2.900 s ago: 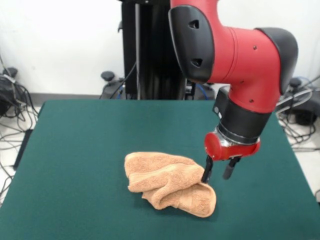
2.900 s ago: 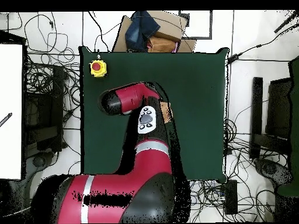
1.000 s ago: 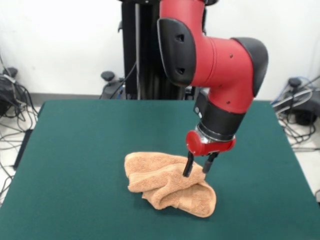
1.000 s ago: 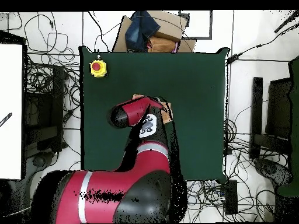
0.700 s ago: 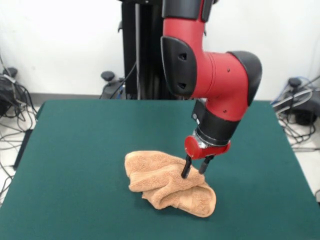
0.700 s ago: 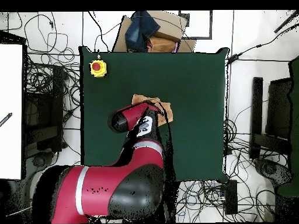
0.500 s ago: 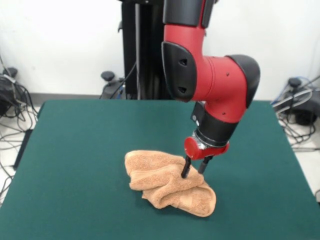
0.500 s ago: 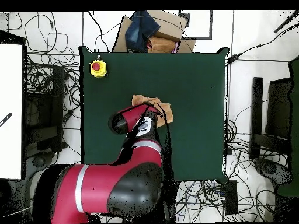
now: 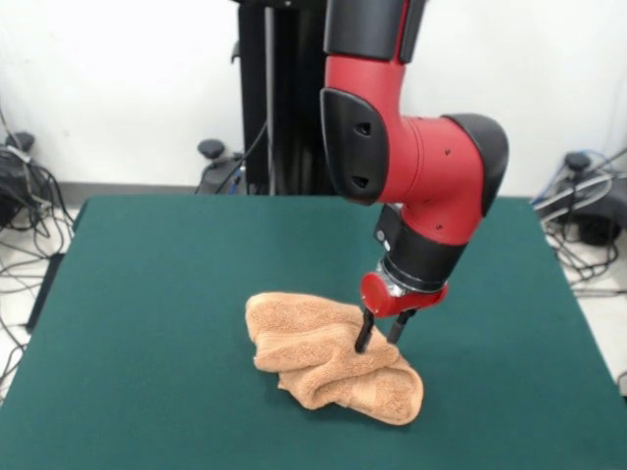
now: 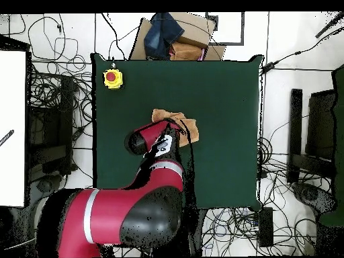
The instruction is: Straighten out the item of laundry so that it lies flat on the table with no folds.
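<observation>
The item of laundry is a peach-orange towel, crumpled in thick folds near the middle of the dark green table. My gripper points down at the towel's near left part. Its fingers are open with a gap between them: the right fingertip presses into the cloth, and the left one sits at the edge of a fold. In the overhead view only a strip of the towel shows beyond the red arm, which hides the gripper.
A red button on a yellow box sits near one corner of the table. A cardboard box with dark cloth lies just beyond the table's edge. Cables cover the floor around the table.
The arm has swung from beside the towel to above it and come down. The fingers now dip into the folds. The towel has barely shifted.
</observation>
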Controlling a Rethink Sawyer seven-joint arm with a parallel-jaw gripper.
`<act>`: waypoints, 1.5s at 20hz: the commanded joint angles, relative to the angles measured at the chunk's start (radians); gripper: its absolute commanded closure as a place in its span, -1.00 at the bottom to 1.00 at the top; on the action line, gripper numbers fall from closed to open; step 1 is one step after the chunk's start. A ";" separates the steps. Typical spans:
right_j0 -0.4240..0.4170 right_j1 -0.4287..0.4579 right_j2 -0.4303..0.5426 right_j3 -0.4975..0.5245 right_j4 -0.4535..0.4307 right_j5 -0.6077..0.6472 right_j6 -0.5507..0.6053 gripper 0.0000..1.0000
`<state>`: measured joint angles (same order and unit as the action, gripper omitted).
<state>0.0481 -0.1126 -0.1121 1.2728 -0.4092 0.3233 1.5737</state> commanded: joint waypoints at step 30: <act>0.067 0.091 0.019 -0.068 0.037 -0.019 0.186 -1.00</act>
<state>0.0841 -0.0947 -0.1180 1.2634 -0.4092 0.3233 1.5737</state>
